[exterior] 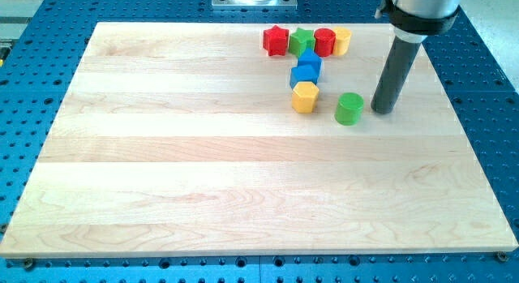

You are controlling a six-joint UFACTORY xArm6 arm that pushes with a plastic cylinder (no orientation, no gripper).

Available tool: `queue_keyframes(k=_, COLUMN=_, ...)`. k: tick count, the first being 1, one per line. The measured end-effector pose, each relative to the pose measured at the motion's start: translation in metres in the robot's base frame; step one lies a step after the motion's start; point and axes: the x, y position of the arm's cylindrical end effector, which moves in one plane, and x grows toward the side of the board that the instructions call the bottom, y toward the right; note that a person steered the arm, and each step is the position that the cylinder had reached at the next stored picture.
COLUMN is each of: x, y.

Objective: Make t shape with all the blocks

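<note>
1. My tip (383, 111) rests on the wooden board (162, 153) just to the view's right of the green cylinder (349, 109), very near it, though I cannot tell whether they touch; I carry no jaws, so nothing is clamped, only a bare rod standing upright.
2. The crossbar lies along the view's top: red star (276, 40), green star (302, 40), red cylinder (324, 41) and a yellow block (342, 40), packed in a row.
3. The stem drops from it: two blue blocks (306, 70), then the yellow hexagon (305, 97); it leans slightly toward the view's left.
4. The green cylinder sits off the stem, to the right of the hexagon; I judge it the last piece to place.
5. To do it well I should push from the upper right, so the cylinder slides down and left, ending beneath the hexagon.
6. A straight leftward shove risks striking the hexagon and bending the stem; I keep the contact centred so the round block does not roll off my tip.
</note>
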Motion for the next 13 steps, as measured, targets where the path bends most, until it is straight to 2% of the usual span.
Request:
queue_keyframes(k=1, x=0.0, y=-0.025)
queue_keyframes(k=2, x=0.023, y=-0.068)
queue_keyframes(k=3, x=0.049, y=-0.079)
queue_keyframes(k=4, x=0.099, y=-0.096)
queue_keyframes(k=5, x=0.127, y=-0.036)
queue_keyframes(k=6, x=0.127, y=0.089)
queue_keyframes(k=7, x=0.126, y=0.161)
queue_keyframes(k=10, x=0.122, y=0.161)
queue_keyframes(k=11, x=0.122, y=0.14)
queue_keyframes(k=12, x=0.112, y=0.081)
queue_keyframes(k=13, x=0.043, y=0.055)
